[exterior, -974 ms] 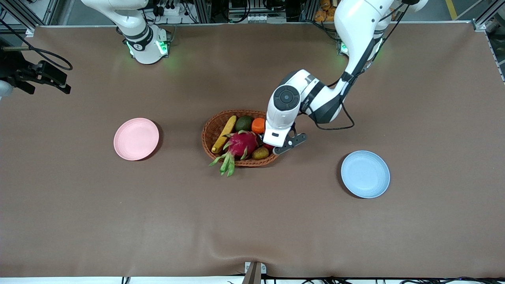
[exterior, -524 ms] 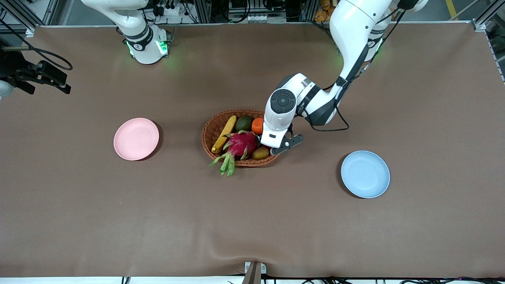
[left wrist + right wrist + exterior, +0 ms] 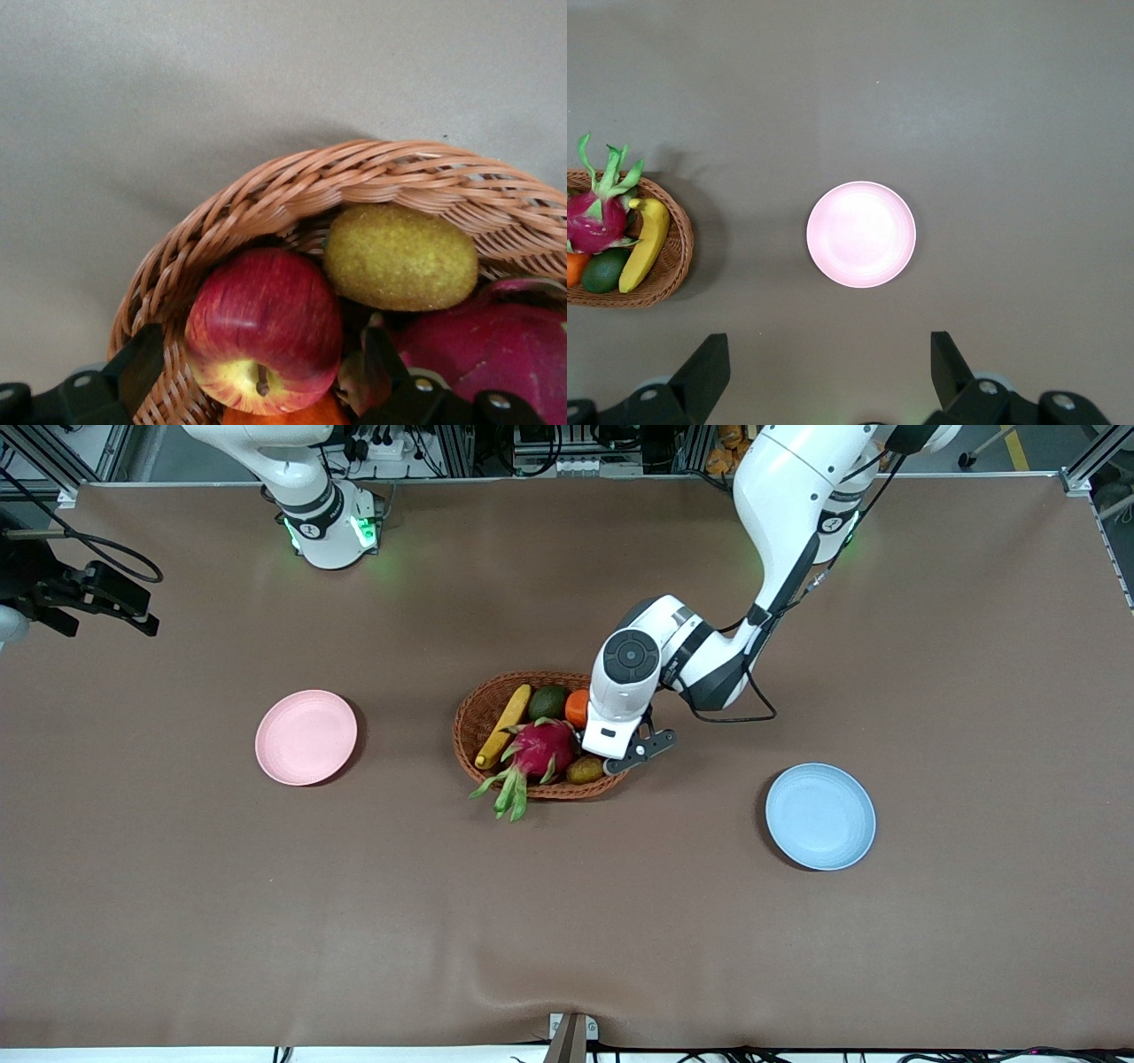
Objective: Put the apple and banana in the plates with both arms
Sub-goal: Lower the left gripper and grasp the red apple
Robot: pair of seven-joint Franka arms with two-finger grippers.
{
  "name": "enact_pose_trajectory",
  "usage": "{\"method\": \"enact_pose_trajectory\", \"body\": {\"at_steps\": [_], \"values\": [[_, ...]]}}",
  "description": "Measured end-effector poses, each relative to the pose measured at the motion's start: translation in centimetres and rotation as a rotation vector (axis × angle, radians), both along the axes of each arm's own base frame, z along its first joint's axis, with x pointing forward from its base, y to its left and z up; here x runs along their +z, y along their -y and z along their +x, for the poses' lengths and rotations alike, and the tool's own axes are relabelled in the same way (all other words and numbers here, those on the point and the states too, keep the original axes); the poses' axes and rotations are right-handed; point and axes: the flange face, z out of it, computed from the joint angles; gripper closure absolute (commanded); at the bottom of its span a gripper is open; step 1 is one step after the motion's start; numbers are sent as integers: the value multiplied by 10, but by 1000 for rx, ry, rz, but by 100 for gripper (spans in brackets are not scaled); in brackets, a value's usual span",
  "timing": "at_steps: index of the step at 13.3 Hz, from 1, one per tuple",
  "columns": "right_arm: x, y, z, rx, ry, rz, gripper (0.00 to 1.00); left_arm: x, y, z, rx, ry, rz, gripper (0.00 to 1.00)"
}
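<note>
Front view: blue plate (image 3: 820, 816) and pink plate (image 3: 306, 737) sit apart on the surface. Apple (image 3: 264, 328) and banana (image 3: 503, 725) lie in the basket (image 3: 474, 717). Left end effector (image 3: 266, 376), fingers apart, straddles the apple. Right end effector (image 3: 830, 376) waits spread above the pink plate.

basket (image 3: 266, 199): we see woven wicker
apple (image 3: 264, 328): we see glossy skin
plates (image 3: 861, 235): we find them matt

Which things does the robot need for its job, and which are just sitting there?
Needed: apple, banana, pink plate, blue plate, left gripper open over the apple, right gripper open, waiting.
Just there: basket, dragon fruit, orange, avocado, kiwi.
</note>
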Motion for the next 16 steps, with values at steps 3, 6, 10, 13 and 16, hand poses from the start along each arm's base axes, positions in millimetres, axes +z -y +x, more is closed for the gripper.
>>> {"method": "enact_pose_trajectory", "body": {"at_steps": [3,6,10,13,16], "values": [[0,0,0,0,0,0,0,-3,0,0,0,-3,3,0],[0,0,0,0,0,0,0,-4,0,0,0,-3,2,4],[0,0,0,0,0,0,0,-9,0,0,1,-2,-1,25],[0,0,0,0,0,0,0,-11,1,-1,0,0,-2,79],[0,0,0,0,0,0,0,-10,1,0,-1,0,-2,100]]}}
